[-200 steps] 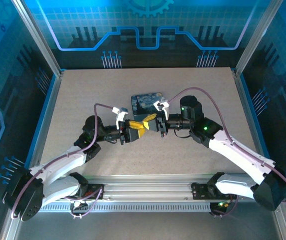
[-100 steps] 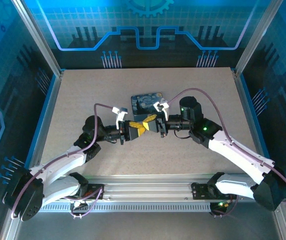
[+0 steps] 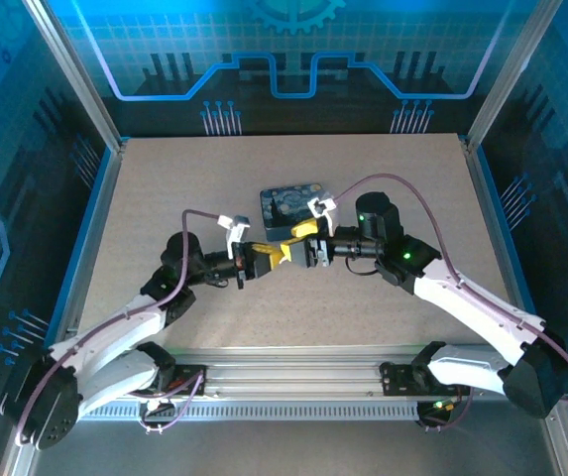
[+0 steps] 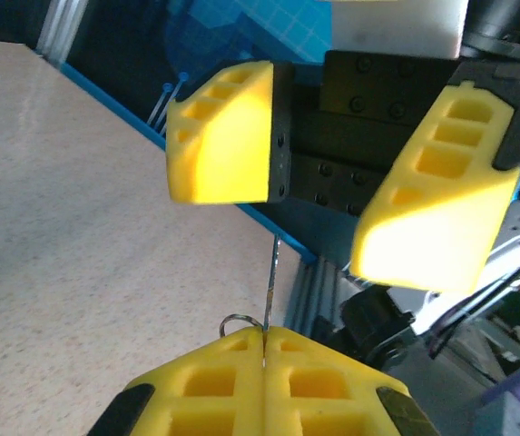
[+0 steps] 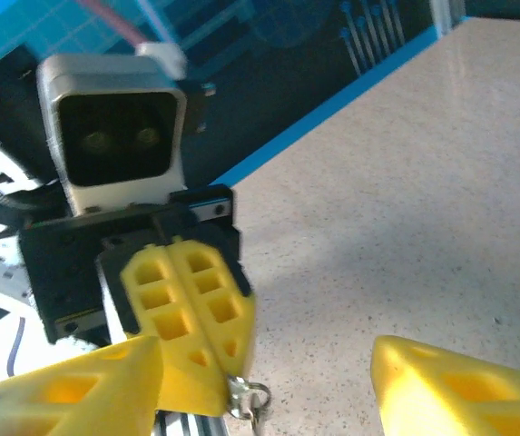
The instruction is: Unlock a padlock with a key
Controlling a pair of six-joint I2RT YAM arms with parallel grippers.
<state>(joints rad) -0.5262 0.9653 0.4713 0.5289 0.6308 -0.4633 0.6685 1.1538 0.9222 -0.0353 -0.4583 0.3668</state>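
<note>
Left wrist view: the left gripper [image 4: 264, 334] pinches the key [image 4: 272, 268] between its pressed-together yellow fingers. The thin blade points to 12 o'clock, with a small ring at 11. Beyond it, the right gripper [image 4: 318, 204] faces it with its 2 fingers spread. Farther off lies the speckled beige table [image 4: 78, 227]. Top external view: a night-sky box [image 3: 293, 203] sits at 12 o'clock from the grippers, and blue panel walls [image 3: 284, 59] stand behind.

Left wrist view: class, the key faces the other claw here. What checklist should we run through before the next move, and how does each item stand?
1. Left claw shut on key: ok.
2. Key blade sticking out free past the fingers: ok.
3. Right claw open: ok.
4. Blade aimed roughly at the right claw's gap: ok.
5. The two claws apart, not touching: ok.
6. Padlock's place: cannot tell.
</note>
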